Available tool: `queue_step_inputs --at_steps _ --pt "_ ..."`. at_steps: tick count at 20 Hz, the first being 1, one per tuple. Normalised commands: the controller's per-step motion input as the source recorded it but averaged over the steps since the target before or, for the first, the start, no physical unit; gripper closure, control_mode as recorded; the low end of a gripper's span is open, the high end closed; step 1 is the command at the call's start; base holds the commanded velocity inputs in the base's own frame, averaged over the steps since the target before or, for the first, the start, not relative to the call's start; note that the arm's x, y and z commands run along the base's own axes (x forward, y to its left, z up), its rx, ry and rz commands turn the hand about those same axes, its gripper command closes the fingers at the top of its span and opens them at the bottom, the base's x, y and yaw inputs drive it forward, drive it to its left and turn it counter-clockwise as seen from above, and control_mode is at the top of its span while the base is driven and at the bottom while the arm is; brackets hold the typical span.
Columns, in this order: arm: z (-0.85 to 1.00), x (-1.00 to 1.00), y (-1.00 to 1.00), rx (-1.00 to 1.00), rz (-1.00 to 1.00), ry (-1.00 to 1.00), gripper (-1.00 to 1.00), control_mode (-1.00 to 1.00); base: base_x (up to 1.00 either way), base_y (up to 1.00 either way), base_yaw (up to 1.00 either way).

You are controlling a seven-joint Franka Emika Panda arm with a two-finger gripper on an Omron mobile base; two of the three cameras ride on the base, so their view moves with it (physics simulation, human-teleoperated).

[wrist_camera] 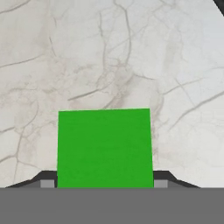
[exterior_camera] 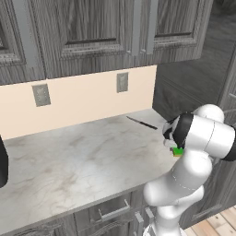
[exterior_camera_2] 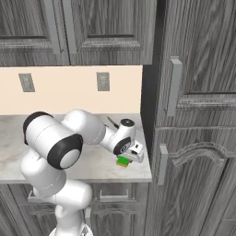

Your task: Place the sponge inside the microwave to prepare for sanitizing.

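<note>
The sponge lies flat on the marble counter, green side up, near the counter's right front corner. My gripper points down over it, one dark tip pressed against each side of the green block. In the left base view a sliver of the sponge shows under the hand, with the gripper around it. In the right base view the sponge peeks out yellow and green below the gripper. The microwave is out of view.
A dark knife lies at the back right of the counter, behind the hand. A tall grey cabinet walls off the counter's right end. Wall cabinets hang overhead. A dark rounded shape sits at the far left edge.
</note>
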Motion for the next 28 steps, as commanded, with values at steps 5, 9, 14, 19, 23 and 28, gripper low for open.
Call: queue_step_inputs --at_steps 5,9,14,19,23,28 --pt "-0.27 0.00 -0.01 0.01 0.00 0.00 1.00 -1.00 0.00 0.00 0.00" --pt "-0.13 -0.03 -0.04 0.03 0.02 0.00 1.00 -1.00 0.00 0.00 0.00" --pt "0.14 -0.09 -0.01 0.00 0.09 0.05 1.00 -1.00 0.00 0.00 0.00" --pt "0.27 -0.20 0.04 -0.05 0.04 0.02 1.00 -1.00 0.00 0.00 0.00" --pt "0.38 -0.29 0.09 -0.02 0.05 0.00 1.00 -1.00 0.00 0.00 0.00" --pt "0.38 -0.39 0.18 0.00 0.01 -0.01 1.00 -1.00 0.00 0.00 0.00"
